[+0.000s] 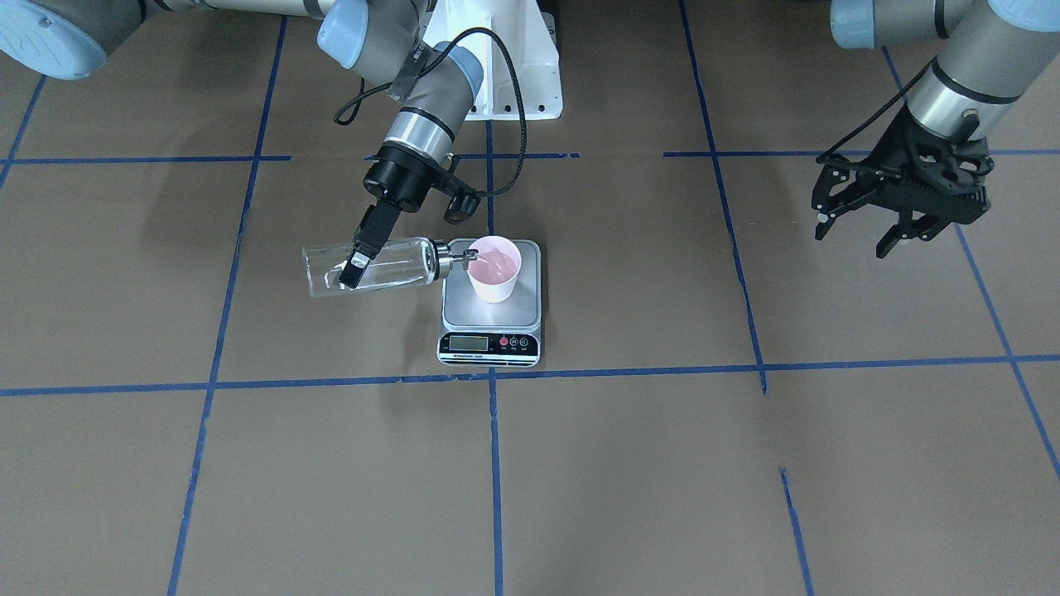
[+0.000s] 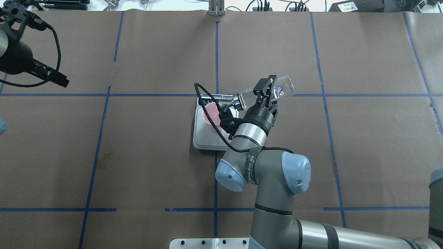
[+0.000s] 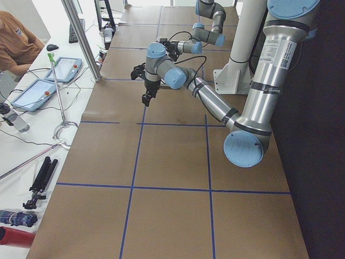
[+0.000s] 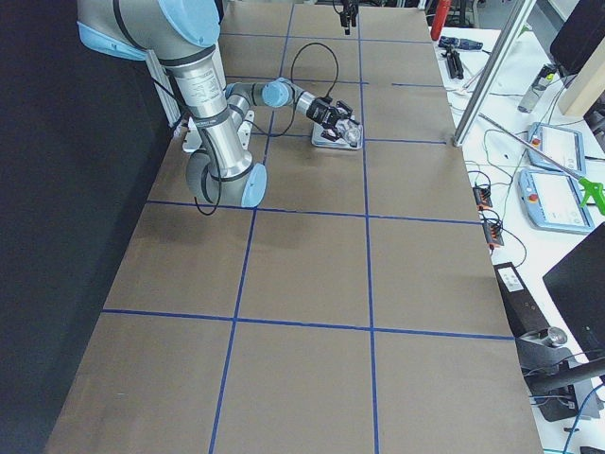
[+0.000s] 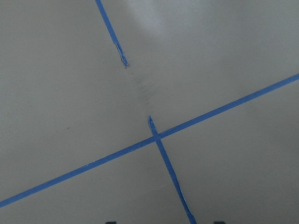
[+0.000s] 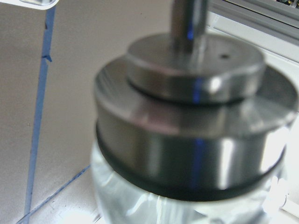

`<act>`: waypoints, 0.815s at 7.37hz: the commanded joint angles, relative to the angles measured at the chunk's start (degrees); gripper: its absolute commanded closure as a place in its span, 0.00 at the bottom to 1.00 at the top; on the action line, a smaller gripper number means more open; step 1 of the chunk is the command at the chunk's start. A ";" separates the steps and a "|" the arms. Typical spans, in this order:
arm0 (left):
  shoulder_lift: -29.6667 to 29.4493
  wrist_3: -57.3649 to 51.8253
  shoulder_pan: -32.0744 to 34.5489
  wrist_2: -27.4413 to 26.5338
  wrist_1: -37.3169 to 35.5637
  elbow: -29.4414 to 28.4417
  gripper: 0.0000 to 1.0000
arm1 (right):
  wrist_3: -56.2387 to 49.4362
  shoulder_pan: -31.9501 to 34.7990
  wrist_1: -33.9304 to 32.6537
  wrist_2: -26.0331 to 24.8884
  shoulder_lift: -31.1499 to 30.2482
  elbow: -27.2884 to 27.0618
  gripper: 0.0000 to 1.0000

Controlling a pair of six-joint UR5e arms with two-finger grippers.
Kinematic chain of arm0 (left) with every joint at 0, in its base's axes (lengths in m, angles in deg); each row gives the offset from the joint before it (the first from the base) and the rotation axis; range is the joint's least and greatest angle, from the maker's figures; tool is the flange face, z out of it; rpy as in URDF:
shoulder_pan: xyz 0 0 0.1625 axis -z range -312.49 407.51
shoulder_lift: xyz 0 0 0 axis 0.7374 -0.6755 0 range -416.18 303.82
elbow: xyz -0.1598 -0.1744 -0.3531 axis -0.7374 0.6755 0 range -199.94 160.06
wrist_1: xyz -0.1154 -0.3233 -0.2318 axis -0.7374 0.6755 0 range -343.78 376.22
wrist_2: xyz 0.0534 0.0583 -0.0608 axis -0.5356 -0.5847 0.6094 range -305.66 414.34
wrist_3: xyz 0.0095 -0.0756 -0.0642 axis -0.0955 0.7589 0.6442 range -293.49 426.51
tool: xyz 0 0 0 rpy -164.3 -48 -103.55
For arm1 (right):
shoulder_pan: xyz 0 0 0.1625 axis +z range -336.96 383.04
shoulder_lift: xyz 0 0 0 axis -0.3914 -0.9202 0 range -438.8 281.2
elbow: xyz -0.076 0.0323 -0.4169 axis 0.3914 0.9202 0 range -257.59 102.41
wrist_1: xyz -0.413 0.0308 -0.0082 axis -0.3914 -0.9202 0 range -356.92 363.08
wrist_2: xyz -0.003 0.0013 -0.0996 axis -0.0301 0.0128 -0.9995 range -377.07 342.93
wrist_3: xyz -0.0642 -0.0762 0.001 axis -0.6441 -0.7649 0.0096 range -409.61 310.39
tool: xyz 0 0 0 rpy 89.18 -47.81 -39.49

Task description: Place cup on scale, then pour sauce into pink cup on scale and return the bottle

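The pink cup stands upright on the silver scale, which has a black display strip at the front. My right gripper is shut on the clear glass bottle and holds it tipped almost flat, with the metal spout at the cup's rim. The sauce is too clear to make out. The overhead view shows the same: bottle, cup, scale. The bottle's metal cap fills the right wrist view. My left gripper hangs open and empty, far off to the side.
The table is brown paper with blue tape lines. The robot's white base stands behind the scale. Operators' tablets and cables lie beyond the table's far edge.
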 commanded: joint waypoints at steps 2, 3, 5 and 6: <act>0.00 -0.09 0.00 0.06 -0.07 -0.21 0.24 | -0.62 0.09 -0.19 -0.34 -0.01 -0.01 1.00; 0.00 -0.09 0.00 0.06 -0.07 -0.13 0.24 | -2.28 0.18 -0.19 -0.52 -0.01 -0.01 1.00; 0.00 -0.09 0.00 0.06 -0.07 -0.13 0.24 | -2.82 0.44 -0.19 -1.05 -0.01 -0.01 1.00; 0.00 -0.09 0.00 0.06 0.02 -0.13 0.24 | -2.82 0.53 -0.19 -1.13 -0.01 -0.27 1.00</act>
